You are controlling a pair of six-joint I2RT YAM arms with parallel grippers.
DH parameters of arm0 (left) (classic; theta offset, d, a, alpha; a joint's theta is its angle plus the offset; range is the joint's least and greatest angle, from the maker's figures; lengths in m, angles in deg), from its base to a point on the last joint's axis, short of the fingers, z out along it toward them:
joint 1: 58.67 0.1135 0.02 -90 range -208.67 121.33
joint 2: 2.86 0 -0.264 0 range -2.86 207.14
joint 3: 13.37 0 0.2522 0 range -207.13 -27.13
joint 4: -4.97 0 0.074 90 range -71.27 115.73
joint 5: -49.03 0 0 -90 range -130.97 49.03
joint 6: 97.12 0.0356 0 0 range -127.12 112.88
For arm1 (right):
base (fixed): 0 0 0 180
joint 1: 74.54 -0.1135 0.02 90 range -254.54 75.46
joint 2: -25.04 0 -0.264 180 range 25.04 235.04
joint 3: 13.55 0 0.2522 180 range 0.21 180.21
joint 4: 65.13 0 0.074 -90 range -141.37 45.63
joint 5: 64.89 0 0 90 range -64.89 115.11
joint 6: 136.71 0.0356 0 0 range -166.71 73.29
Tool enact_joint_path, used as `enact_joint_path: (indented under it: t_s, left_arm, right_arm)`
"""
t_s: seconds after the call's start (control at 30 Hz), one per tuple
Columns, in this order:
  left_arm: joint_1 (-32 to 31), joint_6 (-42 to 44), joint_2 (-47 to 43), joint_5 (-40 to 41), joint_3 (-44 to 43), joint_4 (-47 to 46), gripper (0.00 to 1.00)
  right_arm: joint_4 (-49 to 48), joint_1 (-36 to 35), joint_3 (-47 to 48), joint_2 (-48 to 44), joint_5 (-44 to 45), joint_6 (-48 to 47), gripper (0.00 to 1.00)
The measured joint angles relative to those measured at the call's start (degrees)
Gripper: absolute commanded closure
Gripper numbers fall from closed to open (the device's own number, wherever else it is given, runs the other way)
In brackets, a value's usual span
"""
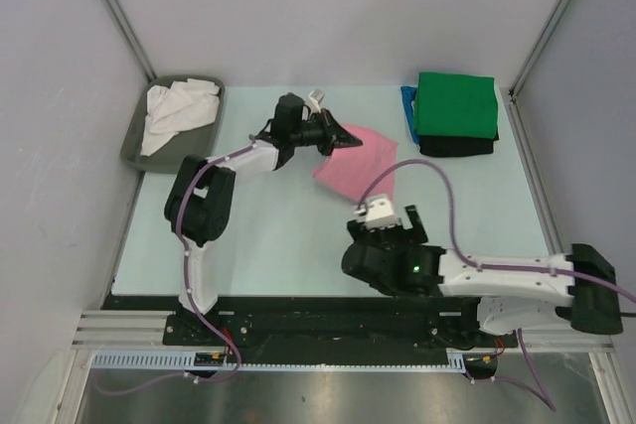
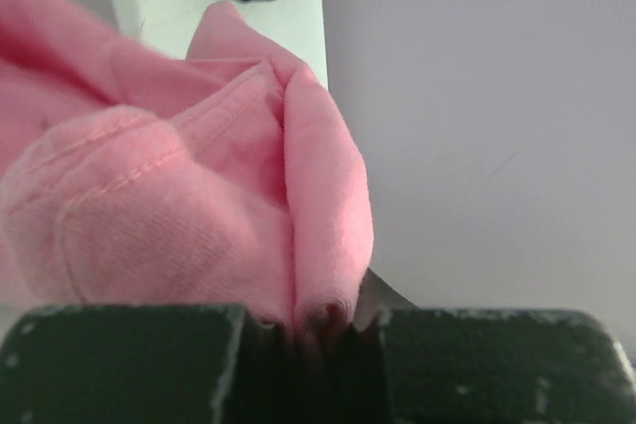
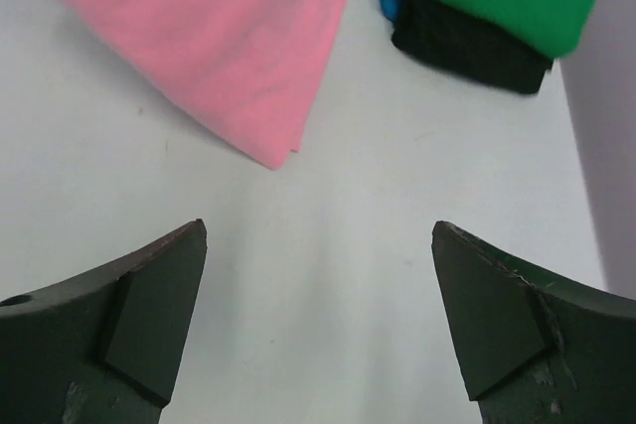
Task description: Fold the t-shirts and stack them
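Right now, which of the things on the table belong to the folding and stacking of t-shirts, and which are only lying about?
For the job:
- pink t-shirt, pinched by the left gripper
- green t-shirt, black t-shirt and blue t-shirt, piled together at the far right
- white t-shirt, crumpled in the grey tray

Only lying about:
- the grey tray itself, far left

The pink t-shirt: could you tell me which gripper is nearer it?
Left. The left gripper grips a bunched edge of the pink t-shirt; the right gripper hangs open, apart from its near corner.
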Motion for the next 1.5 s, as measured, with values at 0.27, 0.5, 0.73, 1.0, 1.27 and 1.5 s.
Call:
enact_joint_path:
  t_s: [0.27,0.5,0.73,1.0,1.27,1.5]
  left_arm:
    - [-4.2,3.7,13.6,-3.6,-26.3,9.2,1.00]
    - [-11.2,1.9,24.9,-9.1,-52.4,11.6,1.00]
    - [-15.5,-6.6,30.2,-16.3,-61.8,0.8,1.00]
    - [-17.0,-7.3,32.2,-21.7,-62.7,-6.0,1.00]
    - [-13.9,-1.9,32.3,-20.0,-62.9,-7.1,1.00]
    - [-9.1,0.2,34.4,-15.9,-63.9,-12.4,1.00]
  right_arm:
    - [19.2,6.3,1.4,-22.1,2.8,22.9,0.00]
    - [21.5,10.8,1.4,-27.1,3.8,23.8,0.00]
    - [24.7,11.1,1.4,-26.2,2.4,27.8,0.00]
    - [24.9,10.5,1.4,-24.9,0.4,29.9,0.00]
    - [23.3,6.7,1.4,-21.1,-0.1,31.3,0.00]
    - [19.4,3.3,1.4,-14.6,1.7,30.8,0.01]
